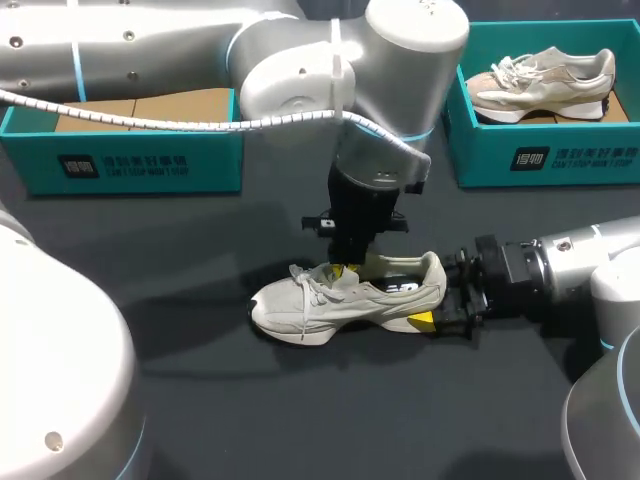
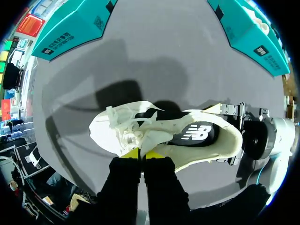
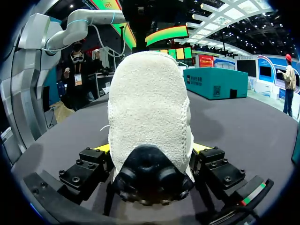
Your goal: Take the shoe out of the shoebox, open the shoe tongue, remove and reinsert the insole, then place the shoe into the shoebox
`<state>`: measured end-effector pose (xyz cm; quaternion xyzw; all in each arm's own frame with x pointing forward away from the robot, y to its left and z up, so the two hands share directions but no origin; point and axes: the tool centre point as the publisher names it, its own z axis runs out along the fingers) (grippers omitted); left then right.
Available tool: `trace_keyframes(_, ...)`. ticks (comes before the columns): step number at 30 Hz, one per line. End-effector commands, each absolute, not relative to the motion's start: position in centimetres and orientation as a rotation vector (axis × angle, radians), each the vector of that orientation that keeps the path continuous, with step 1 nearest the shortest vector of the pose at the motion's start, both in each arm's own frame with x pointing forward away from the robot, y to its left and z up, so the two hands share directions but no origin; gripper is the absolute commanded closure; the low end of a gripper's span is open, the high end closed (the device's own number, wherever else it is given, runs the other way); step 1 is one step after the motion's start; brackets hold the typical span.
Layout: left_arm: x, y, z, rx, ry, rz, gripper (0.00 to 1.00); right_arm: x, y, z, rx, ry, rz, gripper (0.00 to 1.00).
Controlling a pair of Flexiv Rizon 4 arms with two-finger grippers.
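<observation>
A cream and white sneaker (image 1: 340, 300) lies on the dark table, toe to the left. My left gripper (image 1: 345, 268) comes straight down onto its lace area. In the left wrist view its yellow tips (image 2: 143, 154) are pinched together on the shoe tongue (image 2: 140, 136), just ahead of the dark insole (image 2: 194, 133). My right gripper (image 1: 440, 295) comes in from the right at the heel. In the right wrist view the heel (image 3: 150, 103) fills the gap of that gripper (image 3: 151, 149), with a finger pressed against each side.
An open teal shoebox (image 1: 120, 150) stands at the back left, partly behind my left arm. Another teal shoebox (image 1: 550, 150) at the back right holds a second sneaker (image 1: 540, 85). Bare table lies in front of the shoe.
</observation>
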<state>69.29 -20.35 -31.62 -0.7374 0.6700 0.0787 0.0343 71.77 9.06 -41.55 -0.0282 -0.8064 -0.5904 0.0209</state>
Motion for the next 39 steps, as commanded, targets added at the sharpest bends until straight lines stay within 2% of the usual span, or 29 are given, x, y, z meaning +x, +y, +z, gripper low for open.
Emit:
trace_keyframes(1, 68.7, -17.8, -31.1, -2.354, 2.118, 0.047, 1.0, 71.8, 9.0, -41.6, -0.089, -2.503, -1.828, 1.0)
trace_keyframes(19, 68.3, -13.5, -30.1, -2.451, 2.231, -0.373, 1.0, 71.8, 9.0, -41.6, -0.089, -2.503, -1.828, 1.0)
trace_keyframes(39, 68.2, -11.2, -34.1, -2.498, 2.252, -0.306, 1.0, 71.8, 9.0, -41.6, -0.089, -2.503, -1.828, 1.0)
